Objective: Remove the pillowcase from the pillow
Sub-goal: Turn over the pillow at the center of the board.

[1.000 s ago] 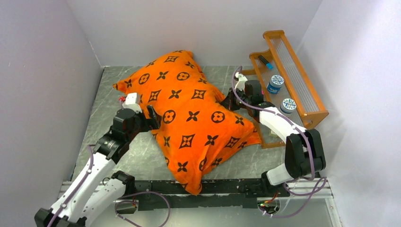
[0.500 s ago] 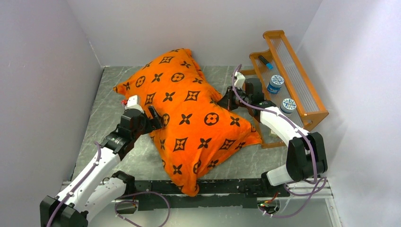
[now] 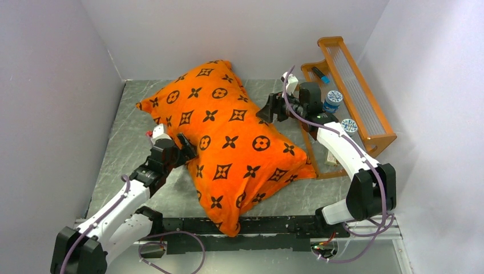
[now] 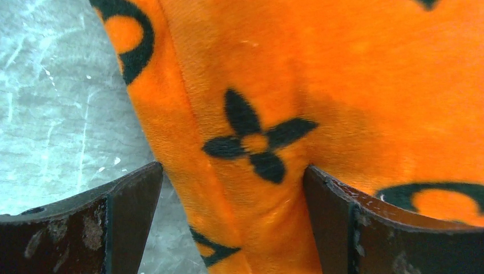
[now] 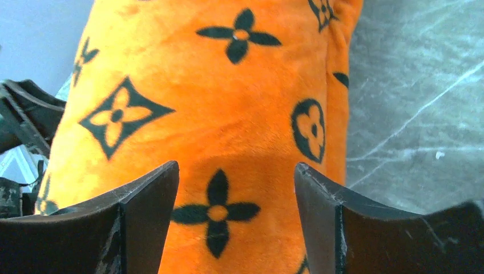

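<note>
The orange pillowcase point(image 3: 228, 137) with dark brown motifs lies diagonally across the table, fully covering the pillow, which is hidden inside it. My left gripper point(image 3: 185, 145) stands open at the cover's left edge. In the left wrist view a fold of pillowcase point(image 4: 251, 142) runs between the wide jaws of that gripper point(image 4: 234, 194), and the right finger point(image 4: 337, 222) touches the fabric. My right gripper point(image 3: 268, 108) is open at the cover's far right side. The right wrist view shows the pillowcase point(image 5: 217, 114) between its open jaws, with nothing held.
An orange wooden rack point(image 3: 365, 108) stands at the right, holding two round tins point(image 3: 332, 100) and a dark marker point(image 3: 319, 74). Grey walls close in on the left, back and right. Bare marbled tabletop point(image 3: 131, 120) shows left of the cover.
My right gripper has opened, let go of the pillowcase and moved up toward the back. The left arm has moved down. The cover has settled slightly.
</note>
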